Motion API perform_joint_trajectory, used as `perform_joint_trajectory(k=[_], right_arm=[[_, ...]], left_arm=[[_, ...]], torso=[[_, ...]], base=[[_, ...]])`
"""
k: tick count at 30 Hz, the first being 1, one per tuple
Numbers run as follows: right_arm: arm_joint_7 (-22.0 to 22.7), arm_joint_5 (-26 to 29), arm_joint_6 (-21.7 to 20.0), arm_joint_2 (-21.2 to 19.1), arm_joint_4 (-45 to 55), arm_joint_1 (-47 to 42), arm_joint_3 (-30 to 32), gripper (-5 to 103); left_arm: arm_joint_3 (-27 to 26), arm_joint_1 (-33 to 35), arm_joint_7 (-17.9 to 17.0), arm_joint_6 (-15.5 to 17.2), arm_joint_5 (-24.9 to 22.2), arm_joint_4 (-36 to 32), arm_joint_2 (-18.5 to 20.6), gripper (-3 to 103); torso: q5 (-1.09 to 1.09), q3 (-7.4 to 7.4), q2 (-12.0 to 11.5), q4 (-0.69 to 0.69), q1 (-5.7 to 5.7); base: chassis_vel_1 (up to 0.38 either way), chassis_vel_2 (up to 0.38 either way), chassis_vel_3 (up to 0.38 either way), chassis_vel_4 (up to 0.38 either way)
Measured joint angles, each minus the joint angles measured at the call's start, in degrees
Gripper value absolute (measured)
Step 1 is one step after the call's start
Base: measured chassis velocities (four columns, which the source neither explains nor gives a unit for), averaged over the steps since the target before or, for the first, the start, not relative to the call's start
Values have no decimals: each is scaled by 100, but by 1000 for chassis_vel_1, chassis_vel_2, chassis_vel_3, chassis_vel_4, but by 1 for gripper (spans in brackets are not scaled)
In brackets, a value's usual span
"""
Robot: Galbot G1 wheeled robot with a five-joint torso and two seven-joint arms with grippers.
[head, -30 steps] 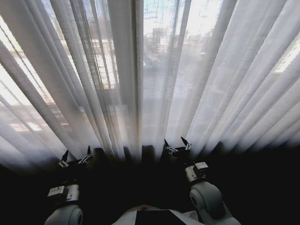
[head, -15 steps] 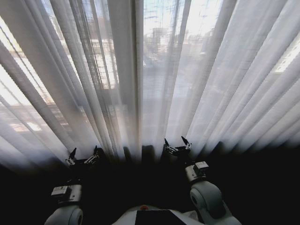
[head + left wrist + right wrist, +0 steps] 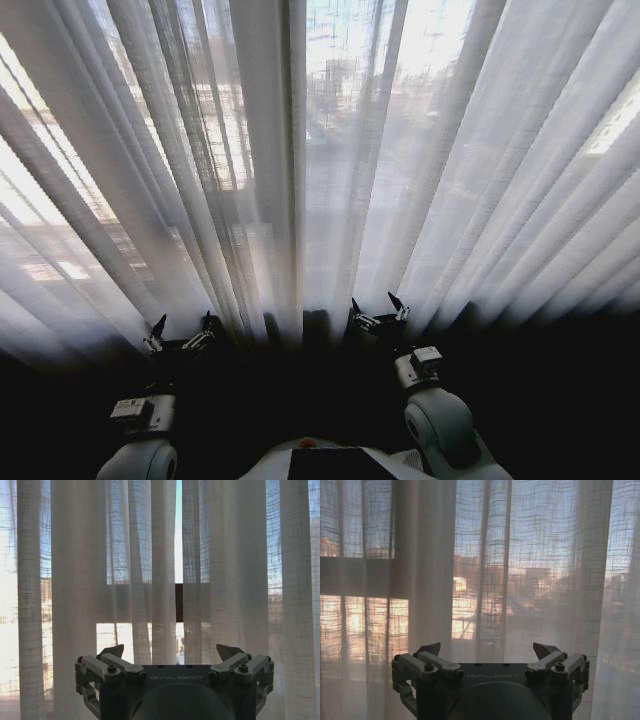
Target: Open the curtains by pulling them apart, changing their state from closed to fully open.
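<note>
The curtains [image 3: 330, 160] hang shut across the whole window as sheer white pleated panels. Their two inner edges meet at a thin slit [image 3: 178, 555] seen in the left wrist view. My left gripper [image 3: 182, 335] is open, low at the left, just short of the fabric. My right gripper [image 3: 379, 311] is open too, right of the middle, its fingertips near the folds. In the left wrist view the open left gripper [image 3: 172, 652] faces the curtains [image 3: 80, 580] near the slit. The right wrist view has the open right gripper [image 3: 490, 650] facing the curtains [image 3: 545, 570].
Behind the fabric a dark window frame bar [image 3: 179, 602] shows through the slit, with buildings beyond. The floor below the curtain hem [image 3: 560, 400] is dark. My torso [image 3: 330, 462] is at the bottom middle.
My left gripper has moved right and slightly forward toward the curtain. The right gripper has stayed in place.
</note>
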Motion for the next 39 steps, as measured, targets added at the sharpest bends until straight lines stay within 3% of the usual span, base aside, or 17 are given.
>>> perform_joint_trajectory(k=[25, 30, 39], right_arm=[[0, -150, 135, 68, -11, -35, -157, 100], [0, -120, 338, 85, -107, -44, -316, 100], [21, -48, 182, 95, -168, 87, -392, 100]], left_arm=[[13, -27, 42, 3, -7, 21, 10, 100], [-27, -6, 43, -25, -32, 43, -40, 100], [-29, -12, 45, -39, -38, 7, -38, 100]], torso=[[1, 0, 0, 0, 0], [-3, 0, 0, 1, 0], [3, 0, -1, 0, 0]], base=[[198, 192, -188, -203], [109, 83, -82, -75], [0, 0, 0, 0]])
